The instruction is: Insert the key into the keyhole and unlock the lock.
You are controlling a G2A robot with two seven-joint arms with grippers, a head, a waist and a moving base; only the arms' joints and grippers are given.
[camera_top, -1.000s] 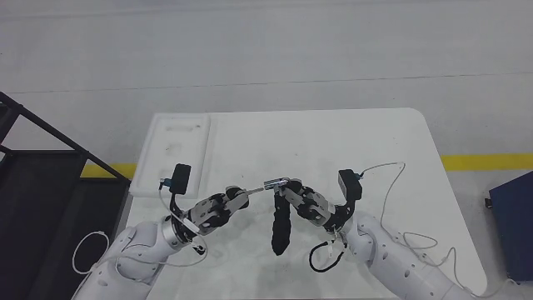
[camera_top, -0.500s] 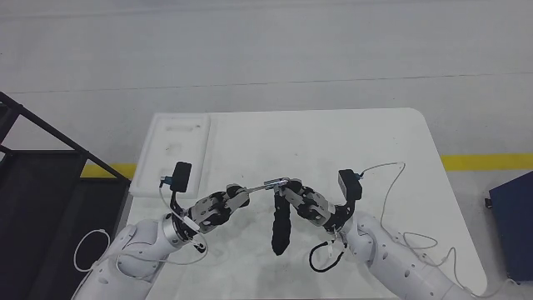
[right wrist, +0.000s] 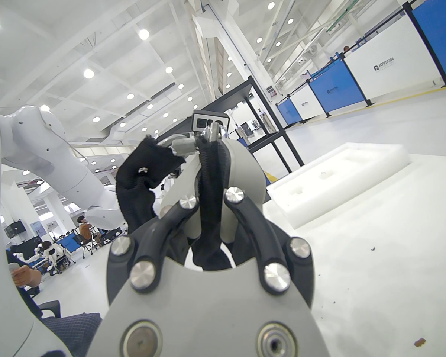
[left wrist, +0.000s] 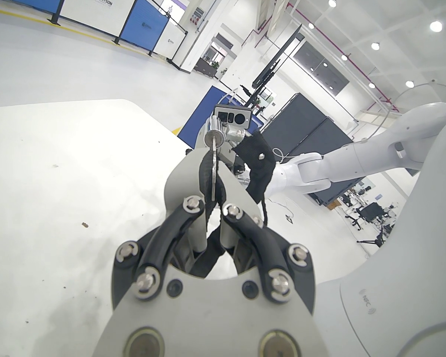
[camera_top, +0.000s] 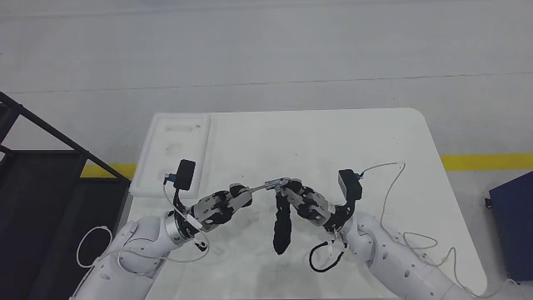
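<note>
Above the white table point(camera_top: 333, 146), my left gripper point(camera_top: 234, 196) is shut on a flat metal key point(left wrist: 212, 170). The key's tip meets the round face of the silver lock cylinder point(left wrist: 216, 137); how deep it sits I cannot tell. From the other side my right gripper point(camera_top: 293, 193) holds the lock point(camera_top: 277, 184), shut on its black fabric strap point(right wrist: 210, 187). The silver lock point(right wrist: 186, 145) shows at the right gripper's point(right wrist: 210, 157) fingertips. The strap's loose end point(camera_top: 281, 227) hangs down toward the table. In the left wrist view my left gripper point(left wrist: 212, 183) points at the lock.
A white foam tray point(camera_top: 175, 154) with shallow recesses lies at the table's far left; it is also in the right wrist view point(right wrist: 342, 176). A black rack point(camera_top: 33, 167) stands left of the table. A thin cable point(camera_top: 379, 173) loops by the right arm.
The left arm has edged a little to the right, toward the lock. The right arm and the lock have kept still.
</note>
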